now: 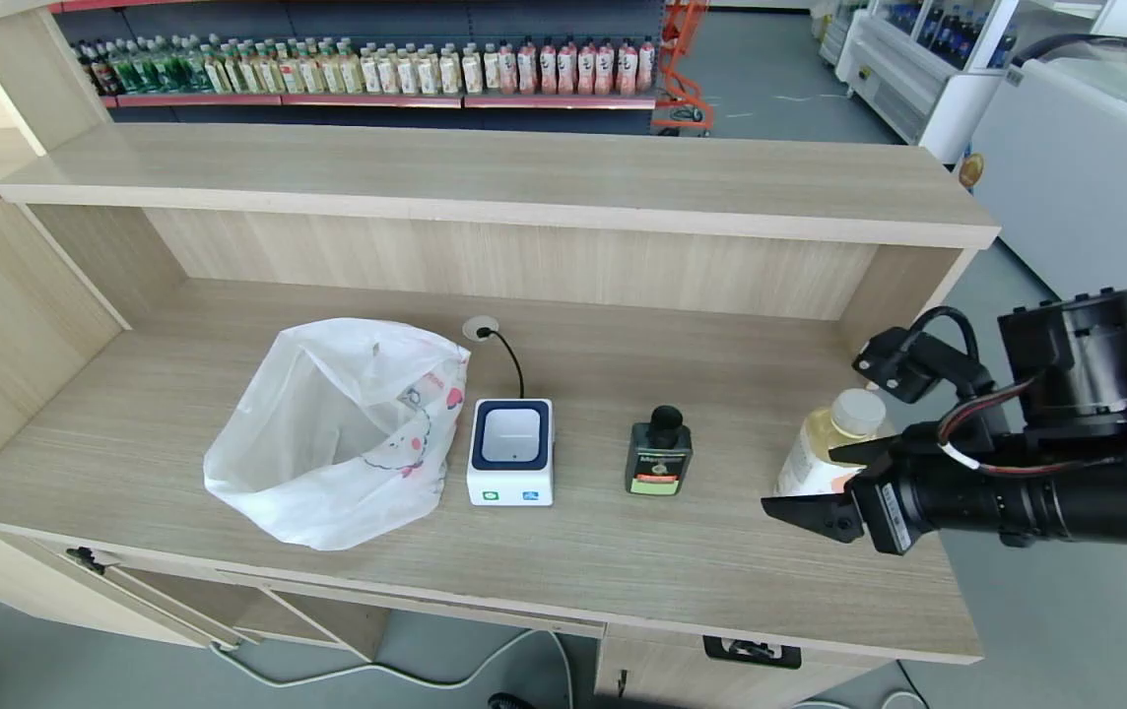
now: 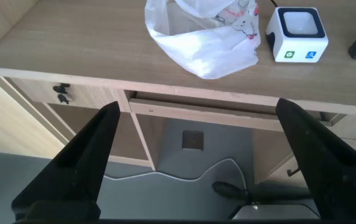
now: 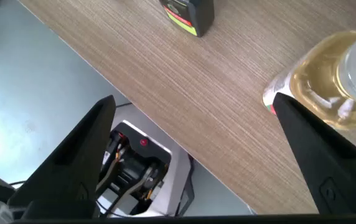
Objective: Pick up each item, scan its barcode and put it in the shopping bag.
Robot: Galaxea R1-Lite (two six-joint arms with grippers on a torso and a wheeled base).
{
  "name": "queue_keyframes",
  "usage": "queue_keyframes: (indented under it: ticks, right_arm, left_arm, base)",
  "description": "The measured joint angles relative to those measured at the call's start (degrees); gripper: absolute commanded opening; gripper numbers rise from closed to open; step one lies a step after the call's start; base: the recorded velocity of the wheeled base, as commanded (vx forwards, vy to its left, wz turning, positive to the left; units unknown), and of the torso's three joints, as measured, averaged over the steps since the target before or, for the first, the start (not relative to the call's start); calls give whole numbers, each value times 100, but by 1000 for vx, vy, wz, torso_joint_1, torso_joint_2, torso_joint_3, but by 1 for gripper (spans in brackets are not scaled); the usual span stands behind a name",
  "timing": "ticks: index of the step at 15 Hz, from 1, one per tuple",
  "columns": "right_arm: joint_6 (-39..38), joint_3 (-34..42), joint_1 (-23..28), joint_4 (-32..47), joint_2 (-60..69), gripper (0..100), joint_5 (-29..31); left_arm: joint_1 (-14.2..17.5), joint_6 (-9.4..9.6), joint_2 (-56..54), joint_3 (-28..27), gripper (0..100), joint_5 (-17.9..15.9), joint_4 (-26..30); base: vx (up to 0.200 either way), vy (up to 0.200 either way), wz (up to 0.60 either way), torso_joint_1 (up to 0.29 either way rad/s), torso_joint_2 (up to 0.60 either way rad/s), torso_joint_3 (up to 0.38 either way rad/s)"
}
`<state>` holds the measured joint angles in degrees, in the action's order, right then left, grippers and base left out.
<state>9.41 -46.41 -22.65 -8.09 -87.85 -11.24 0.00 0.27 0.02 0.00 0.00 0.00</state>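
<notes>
The right gripper [image 1: 815, 483] is wide open, just beside the yellow bottle [image 1: 825, 443], which stands near the right end of the counter [image 1: 623, 561]. If a finger pushes the bottle from the side, it may tip or slide off the edge. Farther left stand a dark bottle [image 1: 659, 458], the scanner [image 1: 511, 451] and the bag [image 1: 337, 433]. The left gripper [image 2: 198, 107] is also wide open, higher than the counter.

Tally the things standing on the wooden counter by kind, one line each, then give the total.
bottles: 2 (dark bottle, pale yellow bottle)
barcode scanner: 1
shopping bag: 1
total: 4
</notes>
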Motion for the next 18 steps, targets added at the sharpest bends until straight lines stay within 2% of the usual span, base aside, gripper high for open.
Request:
queue_keyframes:
  ticks: [7,11,18]
  right_arm:
    - [222,-469,-215,-1248,-1460,100,-72]
    - [288,-642,-295,-2426,-2193,100,-208]
    - [539,-1145,-538,-2809,-3023,100,-246]
  left_arm:
    - [0,0,0,0,100,0,0]
    - [0,0,0,0,100,0,0]
    - [0,0,0,0,100,0,0]
  base:
    - [0,0,0,0,0,0]
    - [0,0,0,0,0,0]
    - [0,0,0,0,0,0]
